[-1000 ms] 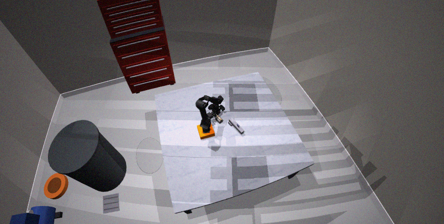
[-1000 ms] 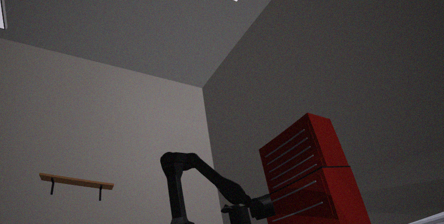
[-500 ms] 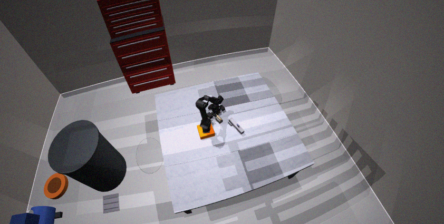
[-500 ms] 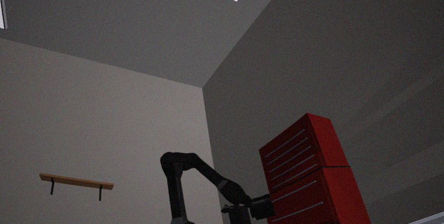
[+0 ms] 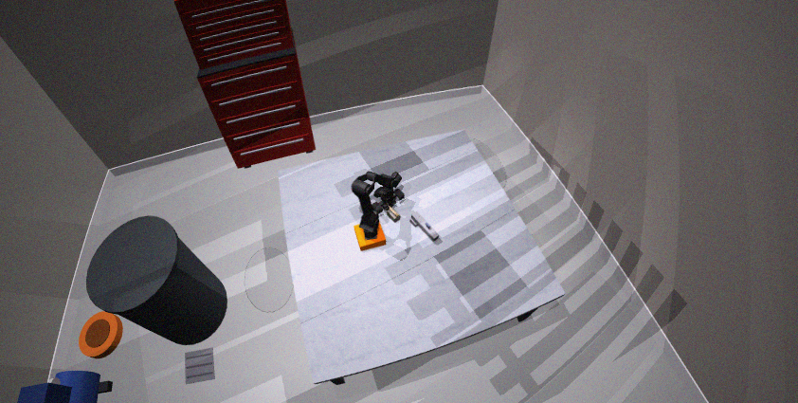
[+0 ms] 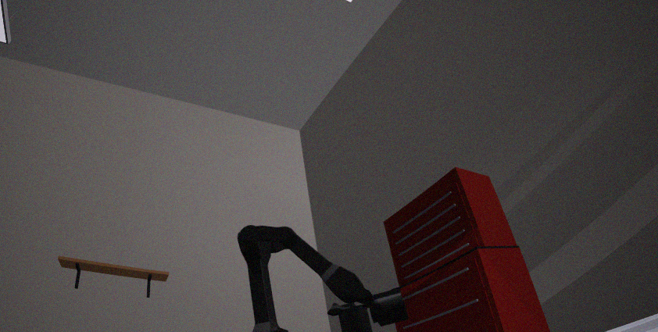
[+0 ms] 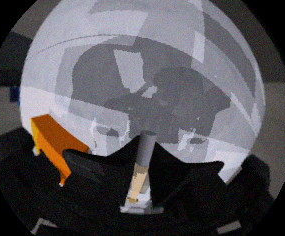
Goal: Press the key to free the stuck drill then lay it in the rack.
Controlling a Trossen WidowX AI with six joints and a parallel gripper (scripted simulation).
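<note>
So the gripper (image 5: pixel 388 197) (image 7: pixel 142 138)'s pinching one grey-and-tan rod (image 7: pixel 145 149), with one long grey fixture (image 5: pixel 426 226) nearby, plus one red tool chest (image 5: pixel 258 73) (image 6: pixel 511 260) behind.
</note>
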